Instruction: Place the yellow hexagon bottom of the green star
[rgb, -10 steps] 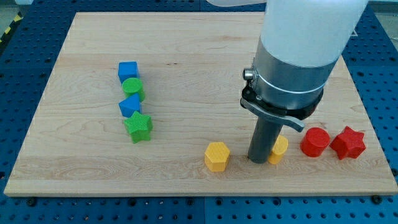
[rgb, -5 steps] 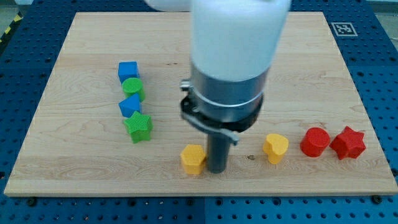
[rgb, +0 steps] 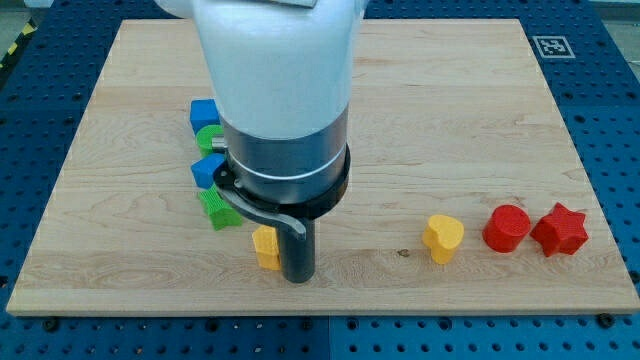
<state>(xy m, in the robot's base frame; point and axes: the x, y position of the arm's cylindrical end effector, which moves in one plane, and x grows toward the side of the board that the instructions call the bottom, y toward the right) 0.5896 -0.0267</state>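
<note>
Contact sits low in the frame: my tip (rgb: 297, 278) touches the small yellow plastic hexagon block's (rgb: 265, 247) right flank. Light and rigid, it should slide easily leftward below the ribbed green star block (rgb: 214, 208); I have no gripper.

Lab (blue pegboard bench (rgb: 610, 150), fiducial tag (rgb: 552, 46))

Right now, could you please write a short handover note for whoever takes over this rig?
My tip is down on the board, against the view's right side of the yellow hexagon.
The hexagon sits toward the view's bottom right of the green star, which my arm partly hides.
Done: the hexagon is pushed close to the star.
Left: nudge it a little further to the view's left until it lies directly below the star.
</note>
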